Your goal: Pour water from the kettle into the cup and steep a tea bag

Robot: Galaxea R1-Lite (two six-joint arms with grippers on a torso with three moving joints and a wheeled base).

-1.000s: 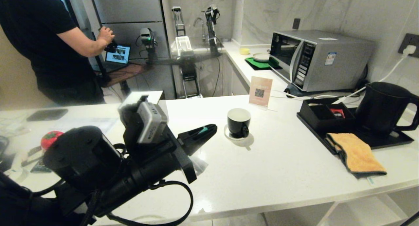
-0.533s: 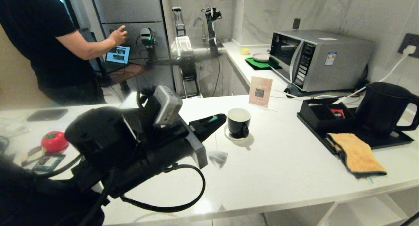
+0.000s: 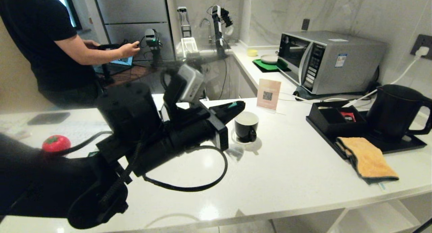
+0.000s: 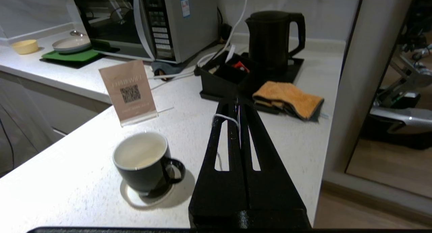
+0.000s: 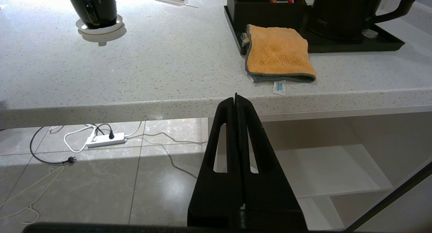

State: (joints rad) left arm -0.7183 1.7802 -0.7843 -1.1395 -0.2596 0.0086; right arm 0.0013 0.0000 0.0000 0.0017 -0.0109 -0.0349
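Observation:
The black cup [image 3: 246,126] with a white inside stands on its small white saucer [image 3: 235,140] at mid-counter; it also shows in the left wrist view [image 4: 141,162]. My left gripper [image 3: 242,104] hovers just left of the cup's rim, shut on the tea bag's tag and white string [image 4: 222,117]. The tea bag [image 3: 235,152] dangles below it, beside the saucer. The tall black kettle [image 3: 395,111] stands on a black tray [image 3: 408,143] at the far right, apart from both grippers. My right gripper [image 5: 236,97] is shut and empty, parked higher than the counter top, out past the counter's front edge.
A QR sign [image 3: 268,94] stands behind the cup. An orange cloth [image 3: 368,157] lies over the tray's front, by a black compartment box [image 3: 332,120]. A microwave [image 3: 329,60] is at the back. A red ball [image 3: 55,143] lies left. A person [image 3: 50,47] stands back left.
My left arm has risen and swung right toward the cup, carrying the tea bag from the counter's middle to beside the saucer. The person's hand has moved right.

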